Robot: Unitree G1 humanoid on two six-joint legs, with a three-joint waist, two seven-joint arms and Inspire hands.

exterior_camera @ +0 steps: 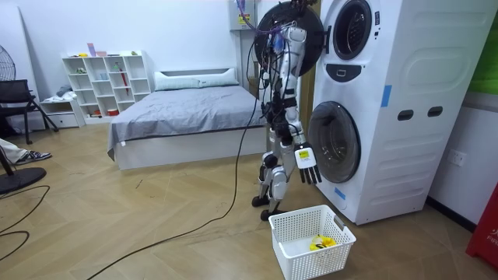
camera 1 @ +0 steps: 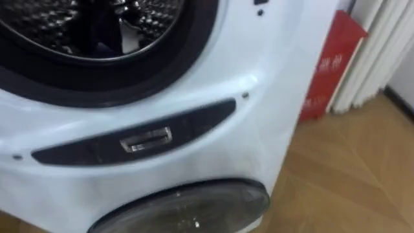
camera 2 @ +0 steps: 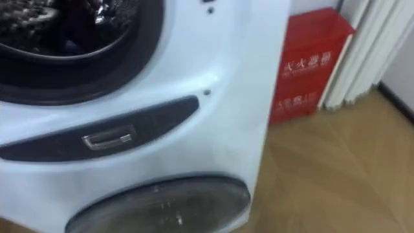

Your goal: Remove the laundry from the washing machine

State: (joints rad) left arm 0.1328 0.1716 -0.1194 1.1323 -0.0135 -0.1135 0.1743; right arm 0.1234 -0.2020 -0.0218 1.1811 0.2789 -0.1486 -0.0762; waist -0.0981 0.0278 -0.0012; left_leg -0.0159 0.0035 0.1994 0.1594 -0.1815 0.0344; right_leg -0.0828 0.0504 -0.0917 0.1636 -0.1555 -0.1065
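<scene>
Standing at the white stacked washing machine [exterior_camera: 389, 117], the robot hangs its right hand [exterior_camera: 305, 165] slack-fingered and empty at frame centre; its left hand [exterior_camera: 299, 19] cannot be read. Dark clothes [camera 1: 103, 32] lie in the perforated steel drum [camera 1: 39, 26], upper left; reaching in likely comes next.

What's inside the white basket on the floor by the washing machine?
A small yellow item lies on the bottom of the white basket. Its near wall covers part of the bottom, so more may lie unseen.
</scene>
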